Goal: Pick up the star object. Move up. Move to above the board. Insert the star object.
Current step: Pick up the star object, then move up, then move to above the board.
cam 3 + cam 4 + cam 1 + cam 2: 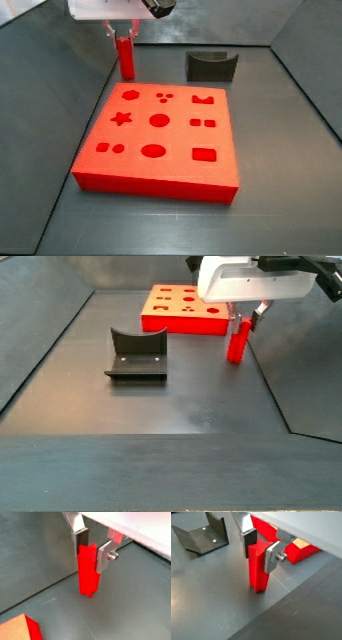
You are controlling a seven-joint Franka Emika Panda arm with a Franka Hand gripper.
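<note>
— What colours did we note on the star object point(257, 567)?

— We saw it plain bright red, matching the board point(160, 135), whose cut-outs read a darker red.

— And the tool point(89, 548) around the peg's top?

— Silver fingers point(105, 556) with dark pads, under a white body. We logged the fixture point(136, 354) as dark grey and the desk point(281, 190) as a dull, unpatterned grey.

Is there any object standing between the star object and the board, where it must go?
Nothing visible does. The gripper is at the top of the upright star object, fingers on either side, just beyond the board. The fixture stands off to the side, not between them.
</note>
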